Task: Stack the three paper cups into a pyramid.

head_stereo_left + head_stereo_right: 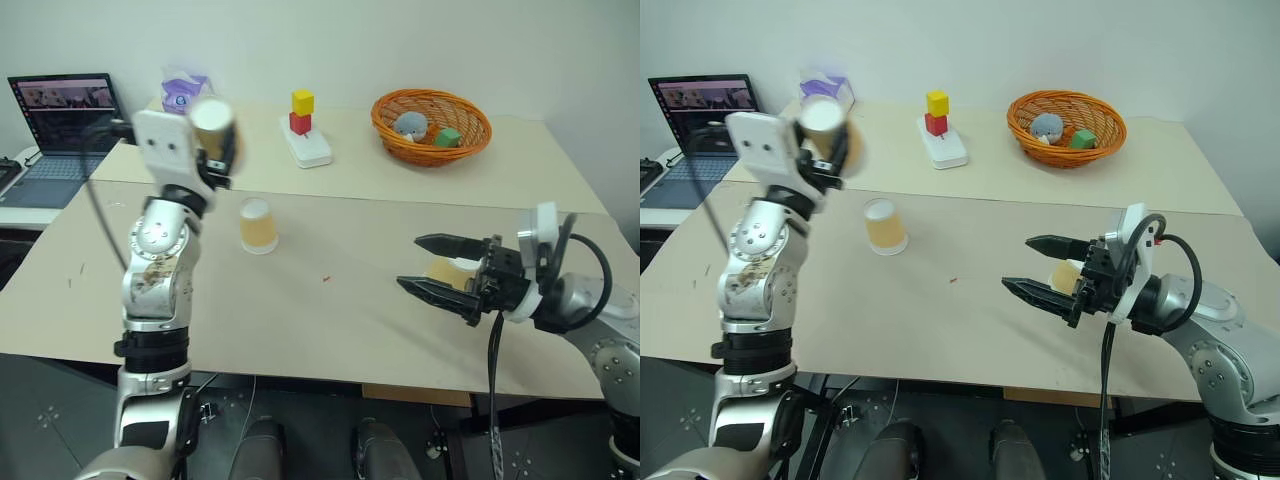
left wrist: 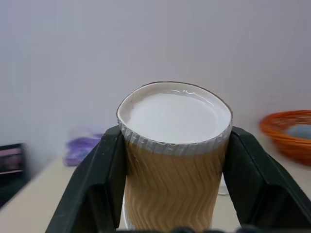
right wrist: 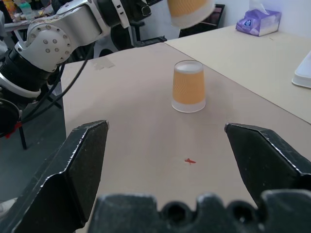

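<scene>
One beige worktop (image 1: 330,320) carries two paper cups: one (image 1: 258,225) upside down near the middle, another (image 1: 1066,277) behind the wide-open right tool (image 1: 1040,266). The left tool (image 2: 170,184) grips a third cup (image 2: 174,160), raised above the worktop.

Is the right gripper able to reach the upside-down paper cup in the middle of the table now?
Probably yes. The right gripper is open and faces the upside-down cup across bare table; nothing stands between them, and the left gripper holds its cup high.

Bright, even indoor light; the raised cup (image 1: 212,122) is motion-blurred.
</scene>
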Tool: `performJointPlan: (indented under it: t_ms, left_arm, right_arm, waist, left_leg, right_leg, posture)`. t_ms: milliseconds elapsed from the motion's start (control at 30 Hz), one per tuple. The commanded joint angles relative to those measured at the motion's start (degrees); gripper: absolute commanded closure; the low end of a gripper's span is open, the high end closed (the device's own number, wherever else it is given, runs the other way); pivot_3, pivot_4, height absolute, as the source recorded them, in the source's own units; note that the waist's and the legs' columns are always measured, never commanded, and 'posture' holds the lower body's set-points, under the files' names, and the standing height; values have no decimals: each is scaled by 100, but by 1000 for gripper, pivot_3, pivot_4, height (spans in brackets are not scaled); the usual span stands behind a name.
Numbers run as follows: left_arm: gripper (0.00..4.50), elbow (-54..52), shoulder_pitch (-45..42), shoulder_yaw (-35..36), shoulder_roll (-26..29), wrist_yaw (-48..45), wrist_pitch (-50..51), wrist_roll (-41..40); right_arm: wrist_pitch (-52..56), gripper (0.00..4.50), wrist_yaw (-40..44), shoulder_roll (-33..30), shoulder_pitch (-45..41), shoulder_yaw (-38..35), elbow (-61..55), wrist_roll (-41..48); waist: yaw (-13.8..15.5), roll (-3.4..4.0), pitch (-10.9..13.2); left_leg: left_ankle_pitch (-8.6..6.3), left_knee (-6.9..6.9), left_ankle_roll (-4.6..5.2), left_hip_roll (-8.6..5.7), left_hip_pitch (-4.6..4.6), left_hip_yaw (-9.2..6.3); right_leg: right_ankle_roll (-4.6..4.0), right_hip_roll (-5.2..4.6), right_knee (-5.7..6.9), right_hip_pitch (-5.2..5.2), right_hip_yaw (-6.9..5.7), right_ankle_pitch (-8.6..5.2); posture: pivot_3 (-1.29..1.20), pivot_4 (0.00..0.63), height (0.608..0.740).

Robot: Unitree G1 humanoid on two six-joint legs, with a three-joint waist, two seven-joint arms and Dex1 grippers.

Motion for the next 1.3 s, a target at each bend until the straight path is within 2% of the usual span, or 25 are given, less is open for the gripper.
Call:
performJointPlan:
  t_ms: [33, 67, 200, 367, 567, 700, 967, 1300]
  left_arm:
    - [2173, -124, -370, -172, 3, -1148, 530, -1022]
    - [2173, -107, -423, -218, 1, -1369, 679, -1219]
    - [2173, 192, -458, -734, 118, -2261, 292, -1038]
    - [2173, 726, -494, -1216, 27, -2811, 492, -1028]
    - [2173, 1285, -448, -1692, -114, -3357, 146, -742]
    - [2173, 1630, -423, -1882, -184, -3677, -133, -537]
    - [2173, 2186, -414, -1879, -220, -3882, -414, -225]
    - [2173, 2426, -359, -1851, -268, -3833, -505, -26]
  right_arm:
    - [12, 0, 20, -170, 167, -406, -266, 180]
    - [9, 0, 4, -188, 221, -446, -290, 181]
    - [20, 0, -156, -185, 434, -621, -476, 236]
    - [19, 0, -416, -136, 760, -834, -791, 388]
    - [17, 0, -646, -157, 1254, -1085, -1179, 628]
    - [-36, 0, -540, -261, 1713, -1336, -1190, 475]
    - [-226, 0, -126, -408, 2239, -1917, -522, 62]
    - [-163, 0, -90, -379, 1751, -1421, -350, -144]
  waist:
    - [-9, 1, 3]
    - [-11, 1, 4]
    - [-48, 1, 4]
    - [-80, 1, 5]
    - [-93, 2, 6]
    - [-92, 2, 6]
    - [-96, 2, 6]
    - [-93, 3, 7]
  left_leg:
    - [0, -1, 0, 0, 0, 0]
    - [0, -1, 0, 0, 0, 0]
    - [0, -2, 0, 0, 2, 0]
    - [1, -3, 1, 0, 4, -1]
    - [1, -8, 1, 0, 3, -1]
    - [1, -13, 1, -1, 5, -3]
    - [1, -15, 1, -1, 9, -3]
    - [1, -16, 1, -1, 9, -3]
  right_leg:
    - [0, 1, -1, 0, 0, 0]
    - [0, 1, -1, 0, 0, 0]
    - [0, 2, -2, 0, 1, 0]
    - [1, 3, -1, 2, 1, -1]
    - [1, 3, -11, 4, 1, -1]
    - [5, 4, -26, 13, 0, 2]
    - [8, 3, -34, 19, 0, 4]
    - [9, 3, -34, 19, 0, 5]
  posture:
    - [0, 150, 666]
    - [0, 150, 666]
    - [0, 150, 666]
    - [0, 150, 666]
    - [0, 150, 666]
    - [0, 150, 666]
    - [0, 150, 666]
    - [0, 150, 666]
